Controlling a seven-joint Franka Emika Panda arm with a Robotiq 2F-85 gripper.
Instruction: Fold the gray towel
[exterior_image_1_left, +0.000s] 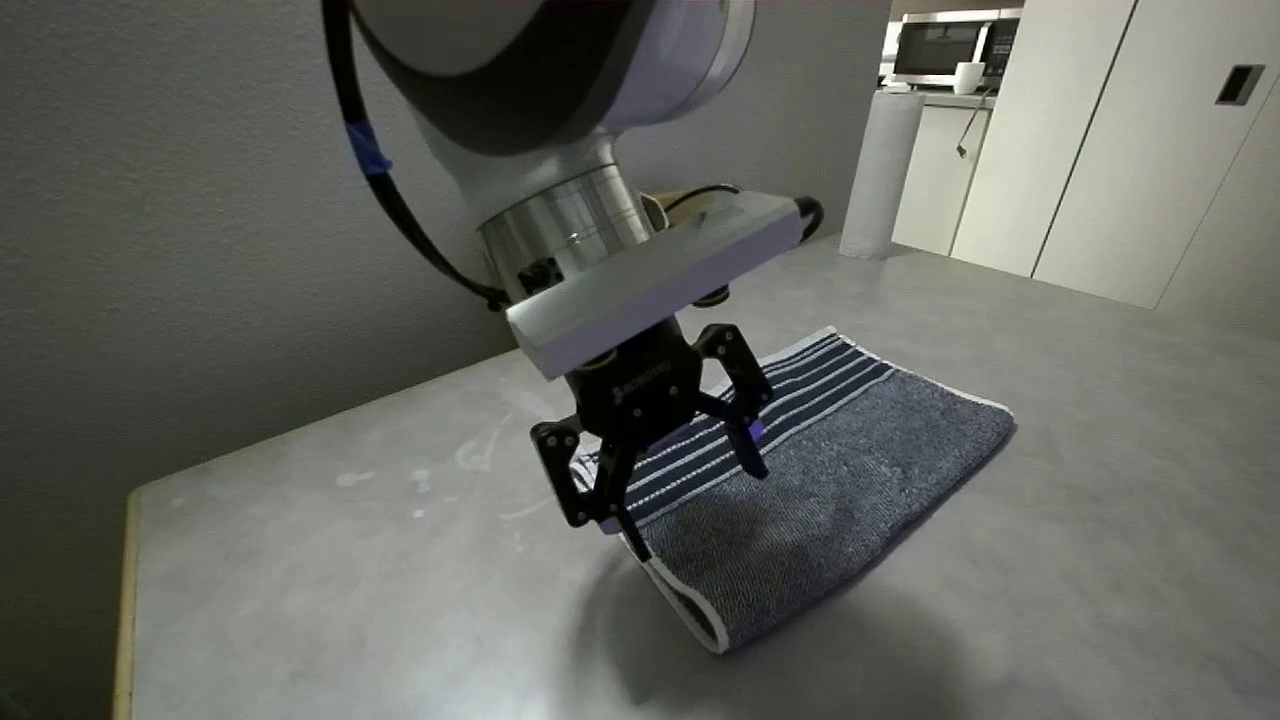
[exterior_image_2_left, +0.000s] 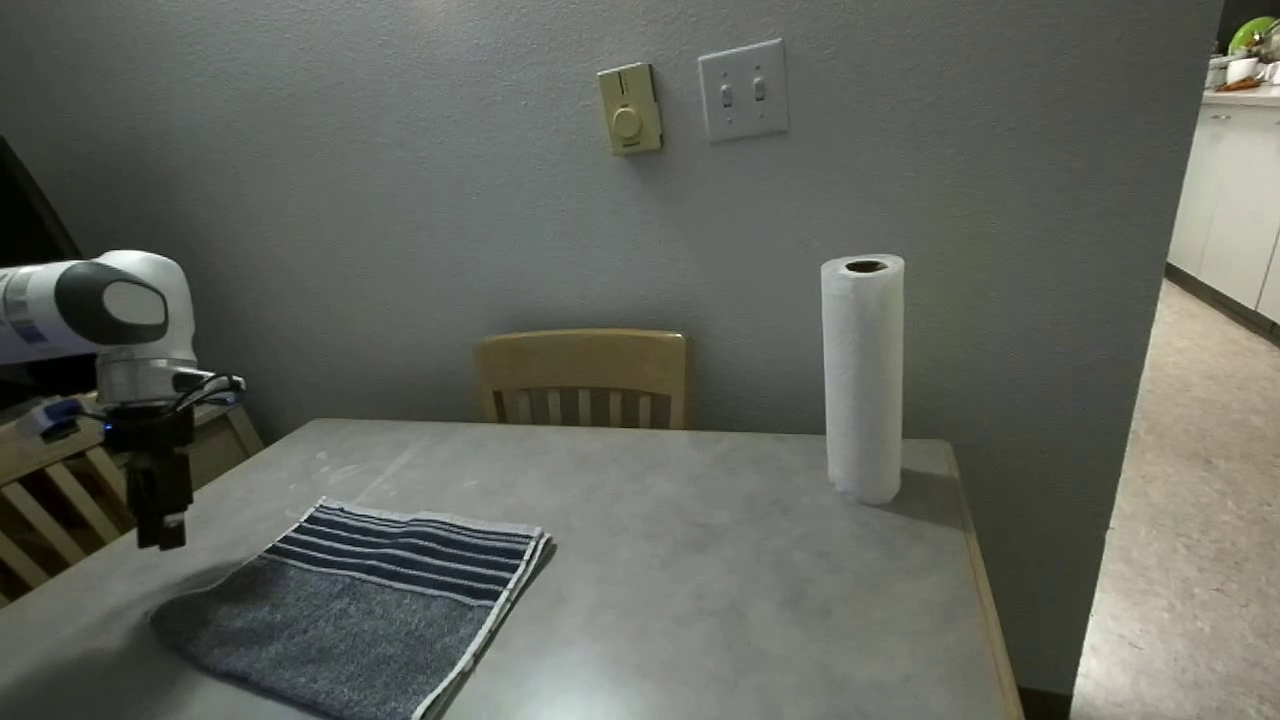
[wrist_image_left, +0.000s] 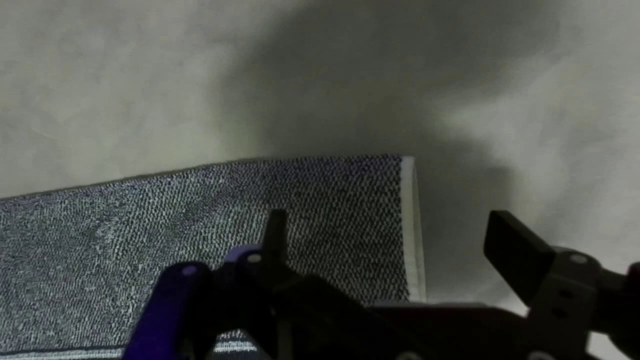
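Observation:
The gray towel (exterior_image_1_left: 840, 480) lies on the table, folded over, its white-striped end on top. At its near corner in this exterior view, the white hem curves round a fold. It also shows in an exterior view (exterior_image_2_left: 340, 620), where two hem layers line its right side. My gripper (exterior_image_1_left: 700, 512) is open and empty above the towel's corner; it also shows in an exterior view (exterior_image_2_left: 162, 545). In the wrist view the gripper (wrist_image_left: 385, 220) has one finger over the towel (wrist_image_left: 125, 240) and the other past its white hem, over bare table. The jaws do not touch the cloth.
The gray table (exterior_image_2_left: 750, 600) carries an upright paper towel roll (exterior_image_2_left: 863, 390), also in an exterior view (exterior_image_1_left: 880, 175). A wooden chair (exterior_image_2_left: 585, 350) stands behind the table against the wall. Another chair (exterior_image_2_left: 60, 515) stands behind the gripper.

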